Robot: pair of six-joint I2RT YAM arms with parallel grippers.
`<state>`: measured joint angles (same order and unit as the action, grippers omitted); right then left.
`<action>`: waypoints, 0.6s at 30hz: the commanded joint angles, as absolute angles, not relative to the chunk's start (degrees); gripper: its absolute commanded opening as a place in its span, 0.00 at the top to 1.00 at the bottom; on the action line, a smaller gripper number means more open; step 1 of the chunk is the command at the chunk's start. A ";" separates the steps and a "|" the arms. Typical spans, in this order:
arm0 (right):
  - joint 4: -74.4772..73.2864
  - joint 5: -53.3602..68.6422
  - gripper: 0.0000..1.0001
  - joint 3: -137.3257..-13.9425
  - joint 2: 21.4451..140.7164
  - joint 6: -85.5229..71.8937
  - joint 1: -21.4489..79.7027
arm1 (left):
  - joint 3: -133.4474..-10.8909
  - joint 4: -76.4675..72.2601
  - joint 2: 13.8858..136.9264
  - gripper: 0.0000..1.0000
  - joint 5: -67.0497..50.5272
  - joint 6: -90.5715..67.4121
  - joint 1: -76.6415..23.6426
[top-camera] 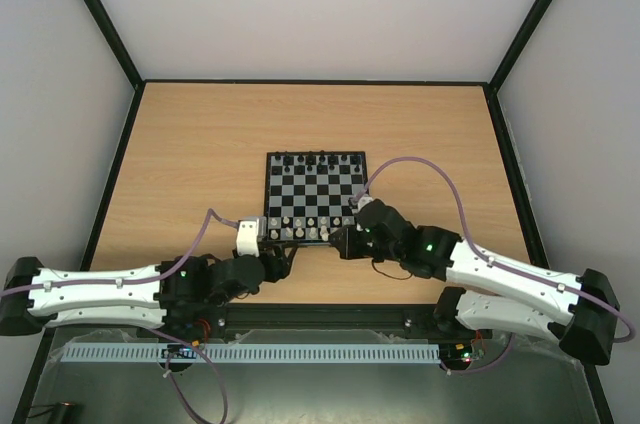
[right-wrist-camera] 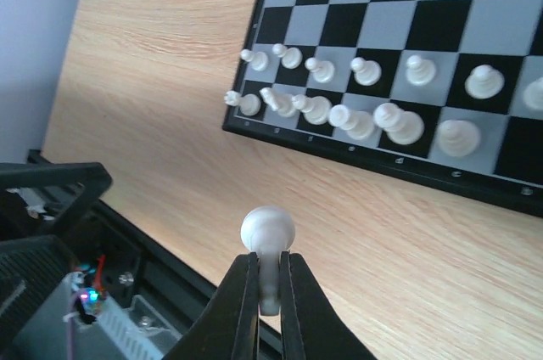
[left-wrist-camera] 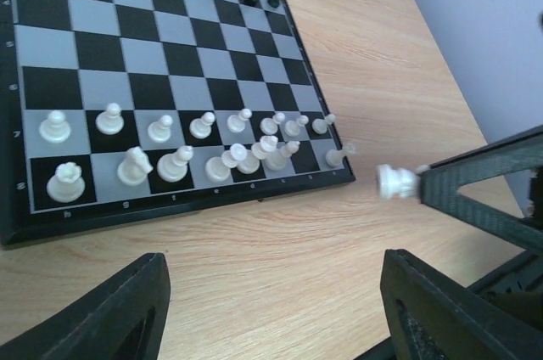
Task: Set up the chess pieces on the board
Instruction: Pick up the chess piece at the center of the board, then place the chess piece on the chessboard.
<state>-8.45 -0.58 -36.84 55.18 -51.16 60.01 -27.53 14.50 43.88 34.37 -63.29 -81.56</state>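
Currently the right gripper (right-wrist-camera: 267, 279) pinches a cream-white chess piece (right-wrist-camera: 267, 226) over the light wooden table (right-wrist-camera: 170, 80), just beside the black-and-grey chequered chessboard (right-wrist-camera: 382, 33). The left gripper (left-wrist-camera: 273, 279) hovers nearby, fingers spread, holding nothing.

Top camera: the black pieces (top-camera: 316, 159) are too small to tell by type. My right fingers (right-wrist-camera: 237, 313) grip the upper part of the white piece (right-wrist-camera: 267, 228), which is blurred in the left wrist view. There the board (left-wrist-camera: 170, 207) is cut off at the left and top edges.
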 commanded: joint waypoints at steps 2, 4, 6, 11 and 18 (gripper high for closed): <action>-24.97 -8.20 0.95 -42.68 55.59 -45.73 59.89 | -29.30 21.79 42.30 0.24 39.01 -63.21 -81.45; -27.83 -9.70 0.95 -44.83 57.22 -44.71 59.88 | -29.14 23.18 42.12 0.16 40.13 -63.49 -81.43; -30.04 -10.79 0.96 -47.14 58.60 -43.85 59.92 | -29.09 24.56 41.97 0.03 41.02 -63.94 -81.31; -32.94 -12.26 0.96 -51.32 61.08 -41.84 59.79 | -29.61 28.12 41.42 0.00 41.90 -64.93 -81.34; -37.12 -13.55 0.96 -55.11 65.48 -40.36 59.83 | -29.79 30.26 39.03 0.01 42.27 -64.78 -81.31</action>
<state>-30.57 -11.42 -52.56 63.55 -42.17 60.01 -28.14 27.20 40.42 40.01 -64.55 -81.56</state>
